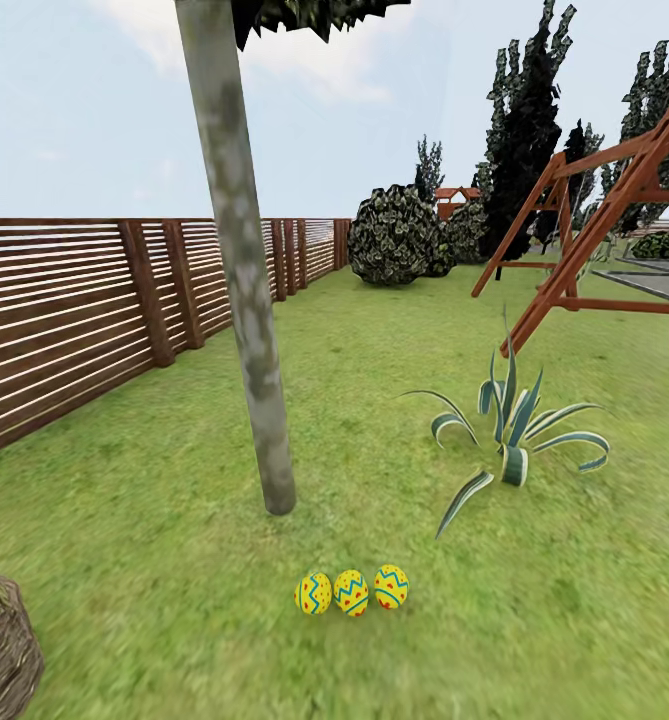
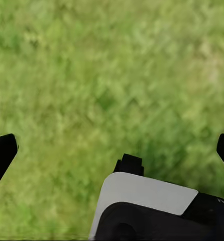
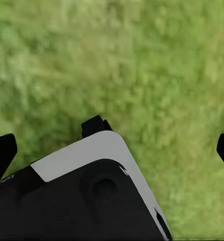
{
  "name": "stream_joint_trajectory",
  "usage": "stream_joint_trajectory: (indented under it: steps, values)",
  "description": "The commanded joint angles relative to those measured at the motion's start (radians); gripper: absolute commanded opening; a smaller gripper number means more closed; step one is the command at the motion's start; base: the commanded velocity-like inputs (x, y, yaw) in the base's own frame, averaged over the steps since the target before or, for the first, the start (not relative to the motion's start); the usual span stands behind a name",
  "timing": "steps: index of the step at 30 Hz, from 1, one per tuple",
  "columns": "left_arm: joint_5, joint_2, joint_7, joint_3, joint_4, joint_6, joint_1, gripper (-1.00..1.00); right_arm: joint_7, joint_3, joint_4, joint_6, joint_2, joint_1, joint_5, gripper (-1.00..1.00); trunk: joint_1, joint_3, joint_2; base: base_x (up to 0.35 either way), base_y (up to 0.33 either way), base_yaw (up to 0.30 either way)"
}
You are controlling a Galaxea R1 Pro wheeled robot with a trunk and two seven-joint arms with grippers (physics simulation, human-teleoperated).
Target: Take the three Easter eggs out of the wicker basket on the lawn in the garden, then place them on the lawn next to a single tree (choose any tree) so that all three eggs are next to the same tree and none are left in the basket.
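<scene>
Three Easter eggs, yellow with blue zigzags and red dots, lie in a row on the lawn (image 1: 174,560): one (image 1: 313,593), one (image 1: 351,592) and one (image 1: 391,586). They rest just in front of the foot of the tree (image 1: 244,300), a pale mottled leaning trunk. The wicker basket (image 1: 2,650) is cut off at the lower left corner; its inside is hidden. My left gripper (image 2: 113,150) hangs open over bare grass, black fingertips (image 2: 1,155) wide apart. My right gripper (image 3: 113,150) is open too, with nothing between its fingertips (image 3: 1,153).
A brown slat fence (image 1: 64,310) runs along the left. A striped broad-leaved plant (image 1: 514,440) grows right of the eggs. Behind it stand a wooden swing frame (image 1: 614,220) and a round bush (image 1: 394,235). A white and black robot part (image 3: 92,191) sits under each wrist.
</scene>
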Motion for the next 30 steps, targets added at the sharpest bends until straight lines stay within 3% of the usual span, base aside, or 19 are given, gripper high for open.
stream_joint_trajectory:
  steps: [1, 12, 30]
  values:
    - [0.009, 0.0, 0.004, -0.009, -0.001, -0.001, 0.007, 1.0, -0.003, -0.005, 0.004, 0.006, 0.001, 0.0, 0.0, 1.0, -0.004, 0.002, 0.007, 0.0, 0.0, 0.0]
    - [0.008, 0.001, 0.003, -0.009, 0.0, -0.031, 0.085, 1.0, -0.003, -0.004, 0.088, 0.007, 0.009, 0.002, -0.003, 1.0, -0.046, 0.037, 0.084, 0.0, 0.0, 0.0]
    - [0.007, 0.004, 0.002, -0.01, 0.0, -0.048, 0.211, 1.0, -0.003, -0.004, 0.105, 0.009, 0.011, 0.004, -0.002, 1.0, -0.115, 0.093, 0.21, 0.0, 0.0, 0.0]
